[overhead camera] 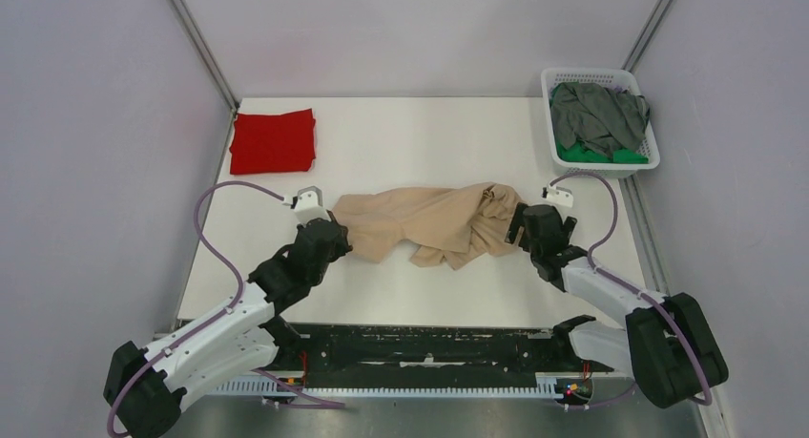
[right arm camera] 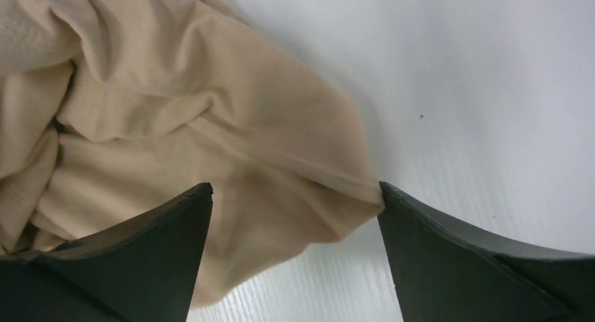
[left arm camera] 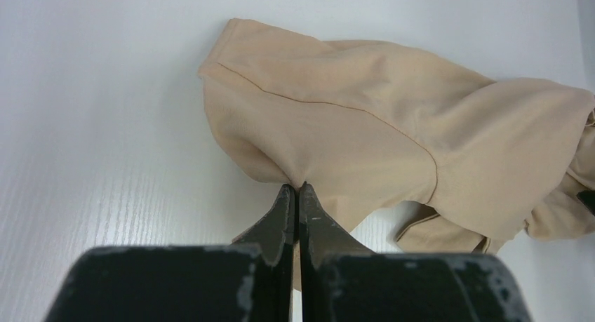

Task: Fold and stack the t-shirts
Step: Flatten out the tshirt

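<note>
Left pincer (left arm camera: 295, 187) clamps one edge of the beige t-shirt (left arm camera: 351, 125), right pincer (right arm camera: 296, 189) gapes wide astride its opposite edge.

The grey shirt (overhead camera: 596, 114) hides most of the green shirt (overhead camera: 593, 156) beneath it. My right wrist view crops the beige shirt (right arm camera: 175, 125) at left.

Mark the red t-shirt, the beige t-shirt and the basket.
red t-shirt (overhead camera: 273, 140): top external view, middle of the folded square.
beige t-shirt (overhead camera: 429, 223): top external view, middle of the crumpled fabric between the arms.
basket (overhead camera: 587, 73): top external view, its far white rim.
</note>
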`<action>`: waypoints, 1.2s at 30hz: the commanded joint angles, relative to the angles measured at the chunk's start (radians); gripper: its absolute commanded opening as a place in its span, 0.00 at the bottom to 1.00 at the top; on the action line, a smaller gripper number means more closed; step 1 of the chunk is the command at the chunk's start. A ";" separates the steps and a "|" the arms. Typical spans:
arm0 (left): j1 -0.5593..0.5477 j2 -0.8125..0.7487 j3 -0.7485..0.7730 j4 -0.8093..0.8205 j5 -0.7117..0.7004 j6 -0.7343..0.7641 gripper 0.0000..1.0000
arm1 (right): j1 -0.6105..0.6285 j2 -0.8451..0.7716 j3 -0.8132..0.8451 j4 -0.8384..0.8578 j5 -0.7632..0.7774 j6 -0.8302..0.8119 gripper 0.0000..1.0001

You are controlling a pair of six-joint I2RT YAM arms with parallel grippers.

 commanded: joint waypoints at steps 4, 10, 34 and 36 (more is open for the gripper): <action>-0.001 -0.007 0.045 0.019 -0.076 0.050 0.02 | -0.016 0.091 -0.031 0.277 0.067 0.031 0.66; 0.003 -0.031 0.122 0.039 -0.247 0.153 0.02 | -0.028 0.013 0.042 0.294 0.143 -0.071 0.04; 0.019 -0.294 0.841 0.140 -0.245 0.631 0.02 | -0.033 -0.536 0.802 -0.057 -0.109 -0.376 0.00; 0.019 -0.315 0.863 0.115 -0.204 0.612 0.02 | -0.033 -0.537 0.840 -0.091 -0.183 -0.368 0.00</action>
